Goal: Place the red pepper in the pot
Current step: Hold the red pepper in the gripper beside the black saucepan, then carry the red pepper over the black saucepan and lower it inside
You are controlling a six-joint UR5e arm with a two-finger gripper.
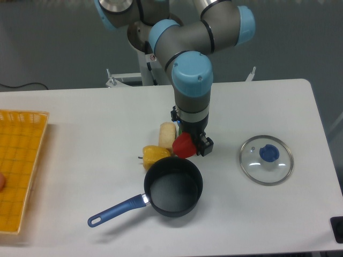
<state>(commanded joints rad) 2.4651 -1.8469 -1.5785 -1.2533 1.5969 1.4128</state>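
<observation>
1. You're looking at the red pepper (184, 145) sitting right at the gripper (192, 143), just beyond the far rim of the pot (173, 187). It appears to be pinched in the jaws; the fingertips are hiding behind the pepper and wrist, so you're judging the grip from how it's hanging against the tool.
2. The pepper is looking roughly round, no clear long axis readable from this angle. It's lifted off the table, not resting on it.
3. The relation that matters: the pot's opening is lying toward the camera from the pepper, nearly adjacent. You're likely needing only a short carry toward the camera before letting go.
4. The pot interior is showing dark and bare, wider than the pepper. Its blue handle (118, 209) is pointing to image-left and toward the camera, out of the travel path.
5. Crowding on the pepper's image-left side: a yellow pepper (154, 155) touching or nearly touching the pot rim, and a pale corn cob (167, 134) just behind it. Something green is peeking out behind the gripper, too hidden to name.
6. Image-right is open; the glass lid (266, 159) is lying well apart. The yellow basket (21, 166) is far off at the table's image-left edge.
</observation>
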